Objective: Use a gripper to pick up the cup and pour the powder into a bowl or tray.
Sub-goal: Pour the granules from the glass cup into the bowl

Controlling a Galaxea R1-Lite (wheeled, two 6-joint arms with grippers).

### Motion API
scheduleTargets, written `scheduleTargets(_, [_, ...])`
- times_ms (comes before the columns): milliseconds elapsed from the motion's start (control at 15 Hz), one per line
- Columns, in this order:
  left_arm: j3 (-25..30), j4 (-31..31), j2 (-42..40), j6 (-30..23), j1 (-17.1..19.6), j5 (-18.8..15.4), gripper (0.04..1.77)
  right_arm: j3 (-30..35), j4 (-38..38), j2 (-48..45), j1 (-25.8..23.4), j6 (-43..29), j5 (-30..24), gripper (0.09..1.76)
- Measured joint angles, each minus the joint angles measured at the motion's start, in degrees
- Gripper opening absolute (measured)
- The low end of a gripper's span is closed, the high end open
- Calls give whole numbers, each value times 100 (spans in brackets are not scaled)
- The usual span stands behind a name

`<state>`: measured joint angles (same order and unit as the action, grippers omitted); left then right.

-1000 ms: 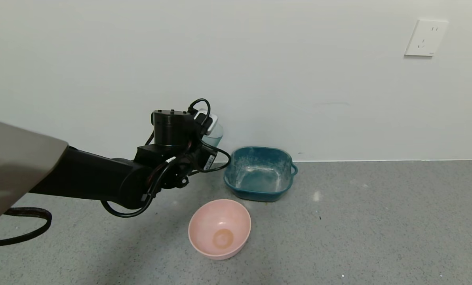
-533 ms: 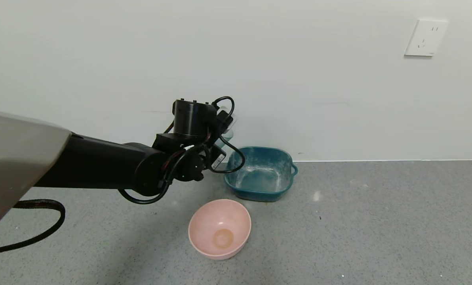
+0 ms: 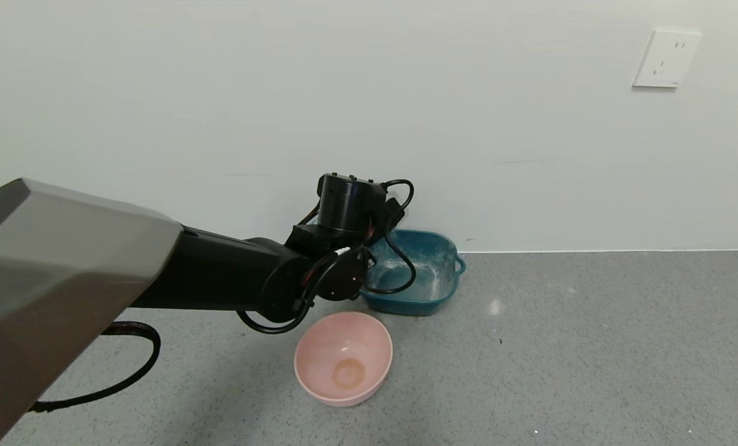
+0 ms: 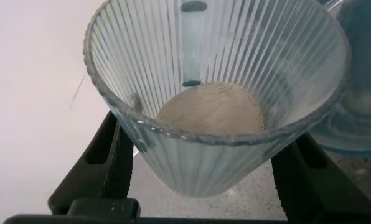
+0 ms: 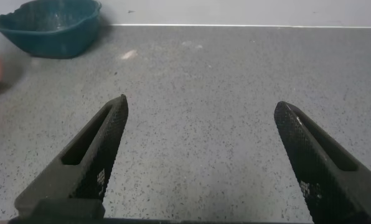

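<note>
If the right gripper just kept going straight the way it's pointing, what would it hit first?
Nothing close: the right gripper, open, points across bare grey floor toward the wall. The teal dish lies off to one side.

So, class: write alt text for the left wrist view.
A clear ribbed cup fills the view, held between the left claw's black fingers, with a pale heap of powder inside. A teal dish shows beside it.
</note>
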<state>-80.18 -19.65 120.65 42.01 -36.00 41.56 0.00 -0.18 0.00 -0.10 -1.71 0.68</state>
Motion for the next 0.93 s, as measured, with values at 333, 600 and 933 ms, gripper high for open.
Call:
scheduleTargets(333, [-162, -7, 263, 501, -88, 315, 128, 0, 0, 0, 0, 0, 2, 171])
scheduleTargets(600, [-229, -33, 438, 887, -138, 522, 128, 0, 0, 0, 0, 2, 0, 171])
scheduleTargets(933, [-458, -38, 647, 1356, -151, 753, 128, 0, 0, 0, 0, 4, 2, 171])
